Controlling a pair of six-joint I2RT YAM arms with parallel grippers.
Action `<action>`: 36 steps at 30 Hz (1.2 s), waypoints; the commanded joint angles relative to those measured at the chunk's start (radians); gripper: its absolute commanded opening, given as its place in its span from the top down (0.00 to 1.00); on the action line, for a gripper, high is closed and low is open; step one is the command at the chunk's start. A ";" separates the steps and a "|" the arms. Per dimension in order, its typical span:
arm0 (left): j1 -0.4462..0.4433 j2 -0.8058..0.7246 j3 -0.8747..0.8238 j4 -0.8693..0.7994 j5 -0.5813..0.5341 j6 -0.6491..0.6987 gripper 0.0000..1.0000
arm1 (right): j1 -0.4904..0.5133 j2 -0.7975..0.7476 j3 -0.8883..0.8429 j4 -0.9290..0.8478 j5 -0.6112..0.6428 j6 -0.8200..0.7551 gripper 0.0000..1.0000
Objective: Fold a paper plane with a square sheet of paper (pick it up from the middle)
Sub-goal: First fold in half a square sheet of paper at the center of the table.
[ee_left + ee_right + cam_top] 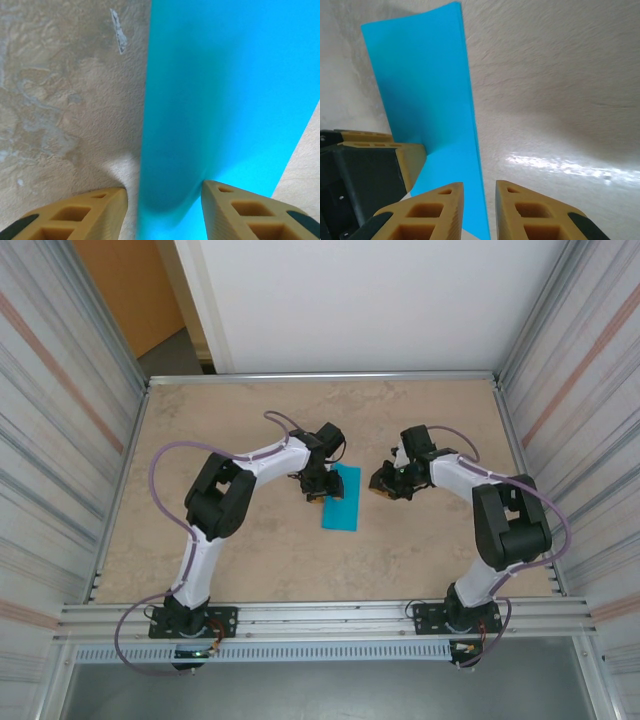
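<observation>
Top external view: the paper [341,502], folded to a narrow turquoise strip, lies near the middle of the surface [420,560], its long sides running away from the arm bases. The left gripper [318,490] is down at the paper's left long edge. The right gripper [381,483] sits just off the paper's right edge, pointing toward it.

Left wrist view: part of the paper rises as a rounded fold between the jaws, which stand partly open around it. Bare surface shows between the fold and one jaw, so nothing is pinched.

Right wrist view: the jaws are narrow, with a slim gap and nothing in it. The paper's right edge runs in line with that gap, and a jaw of the left gripper shows at the paper's opposite edge. Whether the paper lies flat there I cannot tell.
</observation>
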 commanded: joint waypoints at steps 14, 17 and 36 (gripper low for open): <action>-0.062 0.243 -0.060 0.052 0.050 0.080 0.54 | 0.062 0.143 0.067 0.083 -0.125 0.007 0.83; -0.061 0.247 -0.056 0.049 0.051 0.082 0.54 | 0.062 0.167 0.074 0.095 -0.140 0.012 0.84; -0.054 0.256 -0.061 0.041 0.059 0.012 0.54 | 0.061 0.180 0.074 0.112 -0.174 -0.003 0.85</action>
